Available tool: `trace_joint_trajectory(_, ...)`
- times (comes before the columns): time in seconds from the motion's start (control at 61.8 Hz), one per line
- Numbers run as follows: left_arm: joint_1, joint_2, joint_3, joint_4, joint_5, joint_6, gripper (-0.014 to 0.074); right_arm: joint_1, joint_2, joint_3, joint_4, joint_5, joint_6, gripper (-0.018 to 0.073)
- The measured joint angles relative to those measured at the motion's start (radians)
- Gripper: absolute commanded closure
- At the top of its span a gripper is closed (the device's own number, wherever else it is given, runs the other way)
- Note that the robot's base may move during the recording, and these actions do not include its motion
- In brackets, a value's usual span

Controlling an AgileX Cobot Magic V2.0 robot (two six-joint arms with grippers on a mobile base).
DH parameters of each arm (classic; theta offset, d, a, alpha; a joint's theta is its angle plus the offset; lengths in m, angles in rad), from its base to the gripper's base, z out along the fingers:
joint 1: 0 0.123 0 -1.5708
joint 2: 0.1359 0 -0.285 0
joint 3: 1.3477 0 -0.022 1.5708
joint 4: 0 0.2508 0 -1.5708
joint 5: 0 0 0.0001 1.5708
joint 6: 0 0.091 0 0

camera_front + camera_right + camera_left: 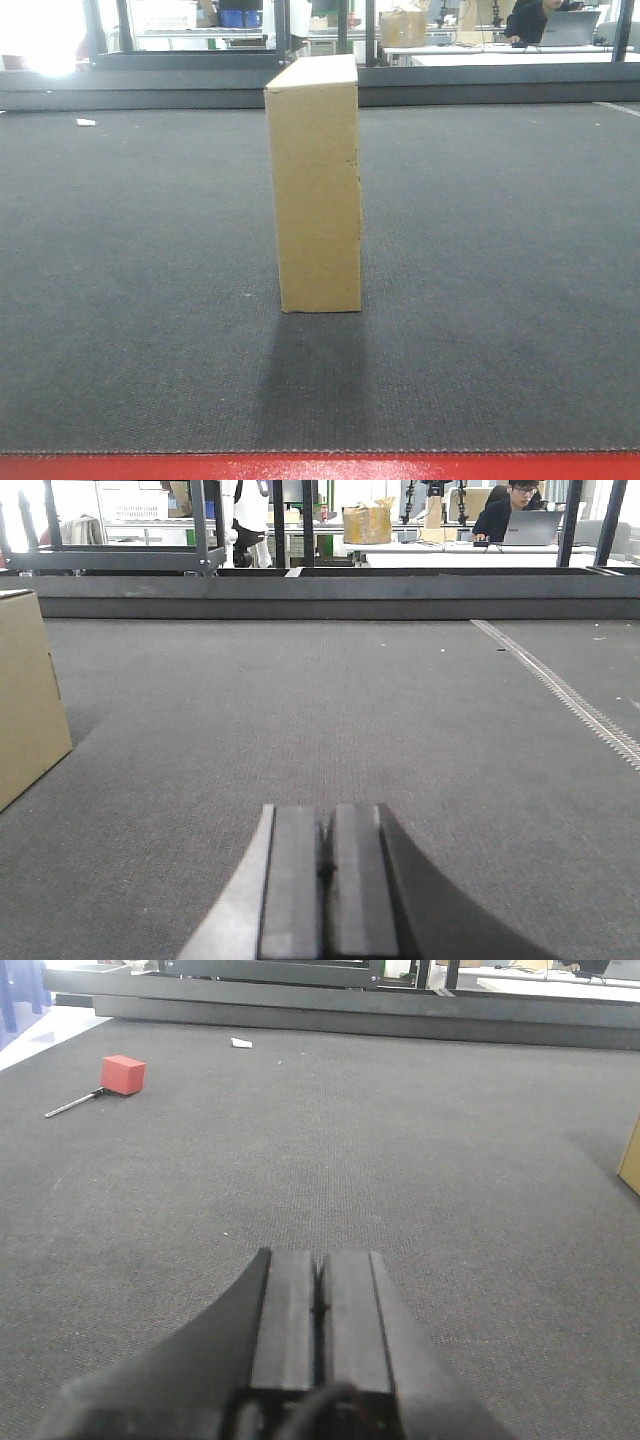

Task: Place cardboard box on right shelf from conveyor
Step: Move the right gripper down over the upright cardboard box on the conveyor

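So the cardboard box (318, 190) stands upright mid-conveyor (500, 300). The left hand (320, 1270) and right hand (326, 825) sit either side of it, both pinched fully together, gripping nothing.

Dark-grey conveyor (480, 300): cardboard box (318, 190) upright ctr; red block (124, 1074), white scrap (241, 1043) far left

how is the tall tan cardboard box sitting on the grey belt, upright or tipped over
Upright. The tall tan cardboard box stands on its narrow end on the dark-grey woven conveyor belt, its sides vertical.
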Motion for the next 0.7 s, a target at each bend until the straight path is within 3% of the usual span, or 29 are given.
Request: trace_joint_trajectory(0.696,0.000,0.000,0.000,0.000,0.000,0.000,0.0712,0.000,0.000,0.000,0.000,0.000,0.000,0.0501)
